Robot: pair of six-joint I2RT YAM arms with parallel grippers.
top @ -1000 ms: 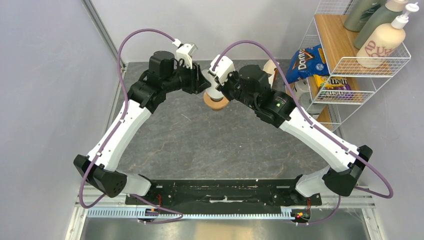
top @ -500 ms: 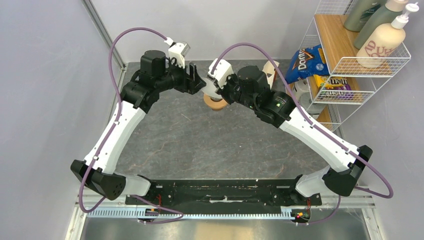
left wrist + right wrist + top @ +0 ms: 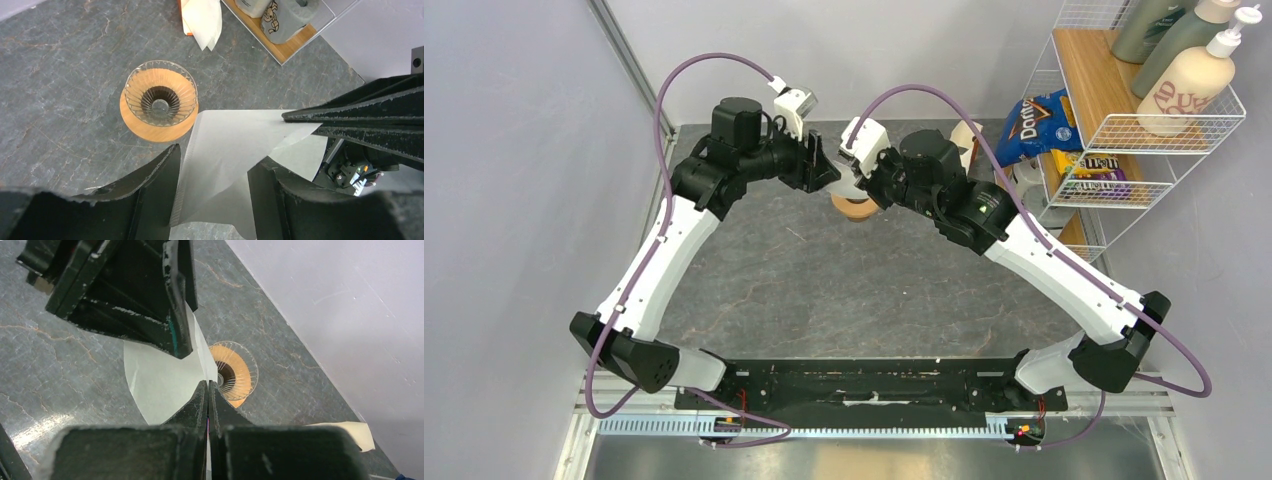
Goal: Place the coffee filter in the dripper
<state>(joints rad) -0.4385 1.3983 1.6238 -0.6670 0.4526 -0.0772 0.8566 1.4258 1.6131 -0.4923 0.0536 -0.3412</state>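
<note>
**Filter pinched beside the dripper, not yet in it**

The right fingers (image 3: 207, 407) are closed on the edge of the coffee filter (image 3: 235, 145) and hold it in the air above the grey surface (image 3: 844, 290). The left fingers (image 3: 150, 185) stand apart, one on either side of the paper, without clamping it. In the left wrist view the filter hangs just beside the dripper (image 3: 160, 100) and overlaps the edge of its wooden ring.

The dripper stands upright on the surface. Its ribbed glass cone is seen clear down to the dark hole at the bottom. Behind it, more white filters (image 3: 202, 20) lie near the foot of the wire shelf (image 3: 1124, 130) at the right. The shelf holds bottles (image 3: 1189, 75) on its top level, with a blue chip bag (image 3: 1039, 125) and a candy bag (image 3: 1096, 178) lower down.
</note>
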